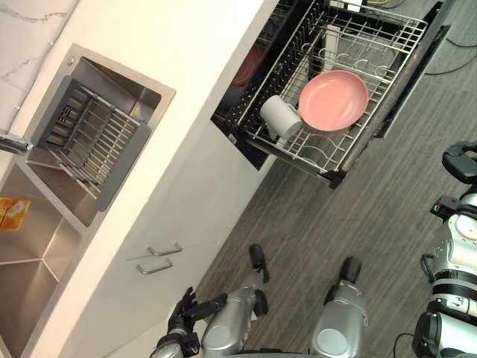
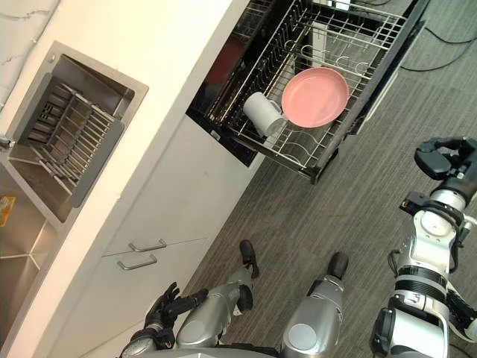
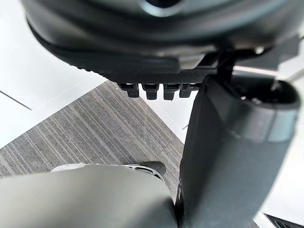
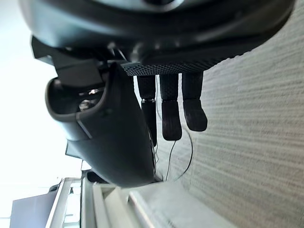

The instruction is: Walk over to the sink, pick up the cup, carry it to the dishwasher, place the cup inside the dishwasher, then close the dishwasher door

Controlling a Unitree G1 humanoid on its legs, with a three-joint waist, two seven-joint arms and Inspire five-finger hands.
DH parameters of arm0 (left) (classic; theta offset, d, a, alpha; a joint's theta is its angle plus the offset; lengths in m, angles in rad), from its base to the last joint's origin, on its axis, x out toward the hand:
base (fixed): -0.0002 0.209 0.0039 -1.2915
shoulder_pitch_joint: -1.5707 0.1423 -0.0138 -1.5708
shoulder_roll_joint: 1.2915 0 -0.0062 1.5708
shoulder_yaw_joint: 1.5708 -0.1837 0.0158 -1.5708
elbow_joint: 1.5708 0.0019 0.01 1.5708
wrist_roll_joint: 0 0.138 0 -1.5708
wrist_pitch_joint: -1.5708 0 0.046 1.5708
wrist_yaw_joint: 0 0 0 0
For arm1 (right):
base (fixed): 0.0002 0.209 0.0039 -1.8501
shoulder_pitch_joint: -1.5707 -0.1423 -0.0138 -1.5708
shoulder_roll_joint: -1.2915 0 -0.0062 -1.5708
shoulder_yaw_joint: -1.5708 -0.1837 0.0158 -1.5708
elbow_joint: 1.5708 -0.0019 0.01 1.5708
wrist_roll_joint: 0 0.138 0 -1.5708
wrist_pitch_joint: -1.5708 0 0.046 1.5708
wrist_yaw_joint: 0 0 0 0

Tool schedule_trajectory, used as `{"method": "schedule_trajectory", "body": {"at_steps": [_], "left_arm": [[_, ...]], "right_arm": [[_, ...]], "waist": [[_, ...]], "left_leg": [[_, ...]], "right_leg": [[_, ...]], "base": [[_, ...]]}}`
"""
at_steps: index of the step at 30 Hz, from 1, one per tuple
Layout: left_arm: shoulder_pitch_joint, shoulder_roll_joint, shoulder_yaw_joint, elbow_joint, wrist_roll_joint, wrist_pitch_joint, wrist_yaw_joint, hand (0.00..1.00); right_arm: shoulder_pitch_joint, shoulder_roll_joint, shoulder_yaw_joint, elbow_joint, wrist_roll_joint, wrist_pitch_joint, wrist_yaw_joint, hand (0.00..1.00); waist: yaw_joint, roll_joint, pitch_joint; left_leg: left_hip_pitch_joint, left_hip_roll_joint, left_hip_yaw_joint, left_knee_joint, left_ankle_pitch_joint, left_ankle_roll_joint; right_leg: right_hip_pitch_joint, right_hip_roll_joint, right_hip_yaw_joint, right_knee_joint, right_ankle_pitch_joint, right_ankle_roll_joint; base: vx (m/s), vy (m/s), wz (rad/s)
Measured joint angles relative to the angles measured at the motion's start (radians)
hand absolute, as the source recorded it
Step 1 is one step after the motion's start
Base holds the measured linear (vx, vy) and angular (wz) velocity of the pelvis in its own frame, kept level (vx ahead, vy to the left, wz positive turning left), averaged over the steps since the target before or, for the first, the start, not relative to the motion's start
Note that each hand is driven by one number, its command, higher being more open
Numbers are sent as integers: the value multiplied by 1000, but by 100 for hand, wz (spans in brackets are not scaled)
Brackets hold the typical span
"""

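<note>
In the upper right of the frame, the dishwasher (image 1: 237, 128) stands open with its wire rack (image 1: 322, 151) pulled out over the grey floor (image 1: 313, 216). The white cup (image 1: 279, 117) lies on its side in the rack, at the rack's left, just beside a pink plate (image 1: 333, 100). At the left of the frame the sink (image 1: 30, 246) is set into the white counter (image 1: 171, 52), with a grey drainer (image 1: 93, 138) in its upper basin. Two handles (image 1: 160, 257) show on the cabinet front below.

The left hand (image 1: 182, 313) hangs at the bottom left near the cabinet, its fingers (image 3: 152, 90) loose, side by side, holding nothing. The right hand (image 2: 445, 156) is at the right edge, well apart from the rack; its fingers (image 4: 171, 118) are curled, side by side and empty.
</note>
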Motion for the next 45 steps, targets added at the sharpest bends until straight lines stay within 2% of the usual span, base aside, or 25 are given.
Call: {"method": "schedule_trajectory", "body": {"at_steps": [4,8,12,17,22,26,27,28,34,37,38,39,41,43,45], "left_arm": [[1,-5,-5,-26,-8,6,-10,100],[18,-10,-5,-22,-12,7,-16,100],[44,-29,13,-17,-15,-23,-16,100],[66,-41,15,-8,-10,-63,-18,100],[70,-63,15,26,3,-93,-22,100],[88,-62,24,58,37,-105,-25,100],[92,-62,27,68,50,-104,-26,100],[103,-62,33,76,67,-104,-28,100],[120,-58,35,100,80,-97,-52,100],[116,-47,36,103,59,-103,-87,100],[116,-40,40,105,51,-102,-102,100],[117,-25,44,108,35,-101,-120,100],[117,-5,46,114,19,-92,-136,100],[115,13,62,141,-5,-83,-152,100],[118,21,87,149,-20,-83,-159,100]], "right_arm": [[-55,-23,54,15,18,4,42,0],[-67,-62,61,109,41,0,35,0],[-76,-98,58,218,65,-1,24,0],[-157,-146,67,318,66,1,23,0],[-336,-235,142,499,135,43,36,0],[-456,-255,197,592,142,47,57,0],[-486,-257,212,615,143,57,66,100],[-499,-255,210,623,143,64,60,100],[-508,-261,213,650,141,68,98,100],[-464,-217,195,636,222,70,154,100],[-407,-182,166,607,261,55,175,100],[-287,-101,117,549,298,16,203,100],[-165,-6,93,514,307,-22,215,100],[16,133,67,503,439,-45,274,100],[153,235,28,508,504,-68,332,100]], "waist": [[6,14,7],[13,15,7],[17,17,5],[29,24,-1],[84,64,-32],[118,84,-47],[132,89,-51],[144,89,-51],[146,85,-47],[150,69,-47],[156,55,-51],[163,22,-65],[161,-19,-78],[153,-79,-80],[143,-105,-73]], "left_leg": [[3,-42,-76,-4,0,5],[11,-79,-137,-5,1,20],[27,-135,-221,-5,13,32],[30,-188,-314,-4,35,48],[26,-224,-405,0,69,65],[14,-232,-453,0,84,61],[8,-231,-463,0,88,58],[5,-230,-471,0,90,56],[6,-211,-474,-1,89,50],[20,-178,-443,-5,77,42],[24,-163,-428,-5,71,38],[28,-141,-413,-5,63,32],[29,-118,-382,-5,56,32],[44,-100,-359,-4,51,30],[49,-88,-326,-3,49,27]], "right_leg": [[40,-55,-70,53,-30,19],[86,-102,-138,93,-51,37],[160,-171,-234,160,-92,62],[231,-236,-347,231,-135,76],[301,-267,-452,283,-171,73],[324,-267,-497,302,-193,71],[325,-266,-504,311,-197,70],[326,-263,-509,314,-202,68],[330,-239,-508,305,-203,66],[328,-203,-482,273,-199,62],[327,-187,-473,257,-197,59],[327,-159,-463,233,-195,55],[327,-135,-457,210,-192,51],[335,-111,-438,177,-184,49],[338,-89,-424,142,-170,49]], "base": [[-21,44,56],[-55,33,53],[-26,-16,70],[17,-70,70],[18,-97,55],[-1,-114,42],[-26,-82,24],[-27,-79,21],[-27,-50,-1],[-46,-42,-29],[-13,-70,-36],[14,-112,-35],[48,-118,-26],[84,-127,-30],[88,-106,-27]]}}
